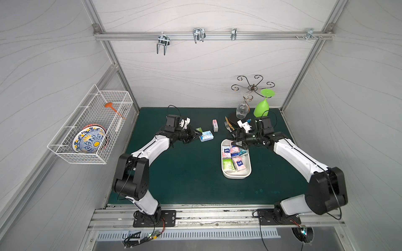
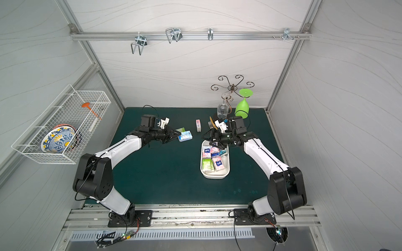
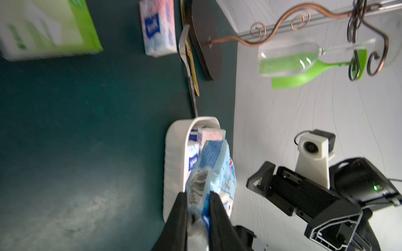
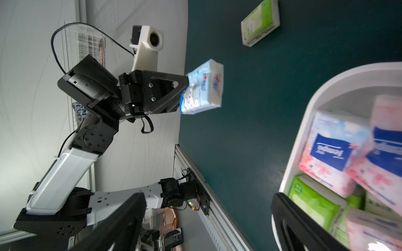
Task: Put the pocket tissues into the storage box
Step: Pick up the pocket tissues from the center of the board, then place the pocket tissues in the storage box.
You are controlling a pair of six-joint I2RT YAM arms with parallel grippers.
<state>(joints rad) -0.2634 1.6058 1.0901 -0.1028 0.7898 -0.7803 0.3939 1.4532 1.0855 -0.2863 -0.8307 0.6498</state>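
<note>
1. White panelled walls [image 1: 206,69] in an aluminium frame close the cell. A rail [image 1: 217,35] with metal hooks crosses the back wall, high beyond the storage box [image 1: 236,177].
2. A dark green mat [image 1: 185,173], faintly marked in places, covers the whole surface under the storage box.
3. A white wire basket [image 1: 82,157] hangs on the side wall, far from the storage box on the left arm's side. It holds a painted plate [image 1: 89,141].
4. The storage box lies on the mat nearer my right arm, with pink, green and blue-labelled pocket tissues [image 1: 233,156] inside.
5. A wire stand [image 1: 252,87] with two hanging glasses rises just beyond the box.
6. My right gripper [image 1: 238,145] hangs over the box's far end, jaws spread wide and holding nothing.
7. My left gripper [image 1: 199,137], well apart from the box, is clamped on a light blue pack [image 1: 206,136] held clear of the mat.
8. A green pack [image 4: 260,22] and a pink pack [image 1: 215,125] sit on the mat outside the box, on that same side.
</note>
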